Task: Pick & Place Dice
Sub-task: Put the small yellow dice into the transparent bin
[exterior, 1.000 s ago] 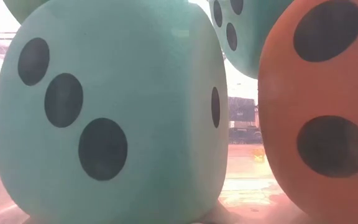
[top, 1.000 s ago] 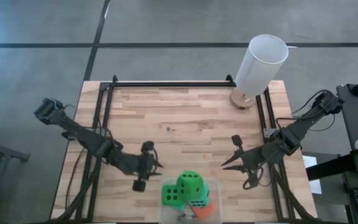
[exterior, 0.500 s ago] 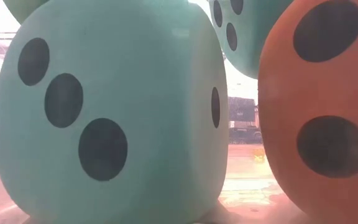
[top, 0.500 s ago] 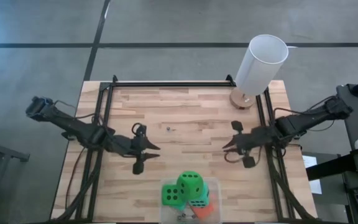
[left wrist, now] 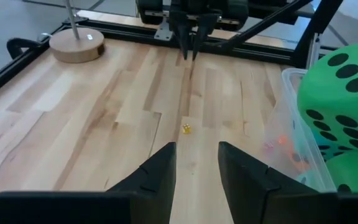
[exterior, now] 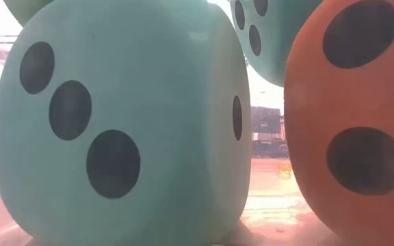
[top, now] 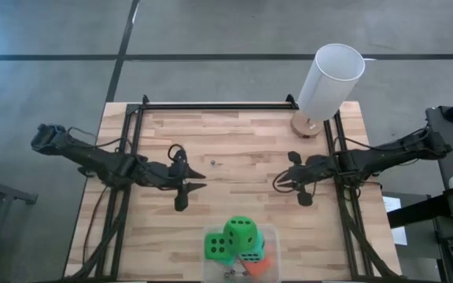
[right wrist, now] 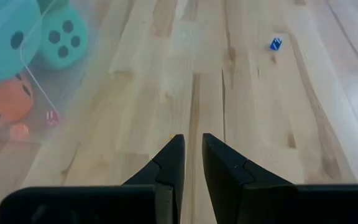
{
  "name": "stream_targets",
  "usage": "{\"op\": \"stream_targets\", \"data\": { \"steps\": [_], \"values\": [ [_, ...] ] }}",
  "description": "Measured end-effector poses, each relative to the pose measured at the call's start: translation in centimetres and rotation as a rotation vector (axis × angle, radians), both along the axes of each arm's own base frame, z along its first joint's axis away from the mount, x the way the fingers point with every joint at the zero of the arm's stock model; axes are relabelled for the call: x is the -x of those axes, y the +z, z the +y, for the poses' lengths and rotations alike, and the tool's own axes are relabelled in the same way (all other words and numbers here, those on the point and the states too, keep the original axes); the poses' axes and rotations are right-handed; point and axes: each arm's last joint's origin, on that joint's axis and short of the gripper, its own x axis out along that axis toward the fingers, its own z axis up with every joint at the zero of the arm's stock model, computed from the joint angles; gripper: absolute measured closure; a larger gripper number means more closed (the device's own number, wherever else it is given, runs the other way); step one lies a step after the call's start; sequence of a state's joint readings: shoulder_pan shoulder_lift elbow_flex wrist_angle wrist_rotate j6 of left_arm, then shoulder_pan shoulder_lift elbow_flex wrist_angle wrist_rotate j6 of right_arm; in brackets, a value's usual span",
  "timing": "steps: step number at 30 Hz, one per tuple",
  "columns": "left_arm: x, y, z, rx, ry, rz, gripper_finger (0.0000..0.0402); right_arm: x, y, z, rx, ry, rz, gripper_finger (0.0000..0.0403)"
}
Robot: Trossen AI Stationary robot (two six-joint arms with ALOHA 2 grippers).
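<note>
The dice lie heaped in a clear box (top: 273,236) at the table's near edge. Two are bright green (top: 242,233) (top: 217,247), two are teal (top: 251,255) and one orange-red (top: 259,266). The low view shows the teal die (exterior: 122,130) and the orange die (exterior: 354,116) resting on the box floor, with another teal die (exterior: 272,31) on top of them. My left gripper (top: 203,186) hangs open over bare wood, left of and beyond the box. My right gripper (top: 276,185) faces it from the right, its fingers nearly together and nothing between them.
A white lamp (top: 330,79) on a round wooden base (left wrist: 76,45) stands at the far right corner. A tiny die, yellow from one side and blue from the other, lies on the wood mid-table. Black rails (top: 211,105) frame the tabletop.
Both grippers have drawn away from the box toward the table's far edge. My left arm has swung its gripper from beside the box out over mid-table. My right gripper has sunk and turned.
</note>
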State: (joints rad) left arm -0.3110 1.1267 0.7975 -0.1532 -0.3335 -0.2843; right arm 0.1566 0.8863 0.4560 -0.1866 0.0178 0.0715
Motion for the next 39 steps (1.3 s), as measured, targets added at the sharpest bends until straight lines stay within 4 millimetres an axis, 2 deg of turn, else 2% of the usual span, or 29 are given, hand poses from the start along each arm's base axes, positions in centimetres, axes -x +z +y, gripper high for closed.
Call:
{"op": "stream_targets", "data": {
  "steps": [18,32,39],
  "values": [
    [0.0,0.0,0.0,0.004,0.003,0.001,0.0279,-0.1,-0.3,0.0,0.007,0.003,0.008,0.0345],
    [0.0,0.0,0.0,0.004,0.002,0.001,0.0278,-0.2,-0.5,0.0,0.065,0.045,0.011,0.0244],
    [0.0,0.0,0.0,0.004,0.002,0.001,0.028,-0.9,-2.3,0.1,0.095,0.055,0.08,0.0218]
  ]
}}
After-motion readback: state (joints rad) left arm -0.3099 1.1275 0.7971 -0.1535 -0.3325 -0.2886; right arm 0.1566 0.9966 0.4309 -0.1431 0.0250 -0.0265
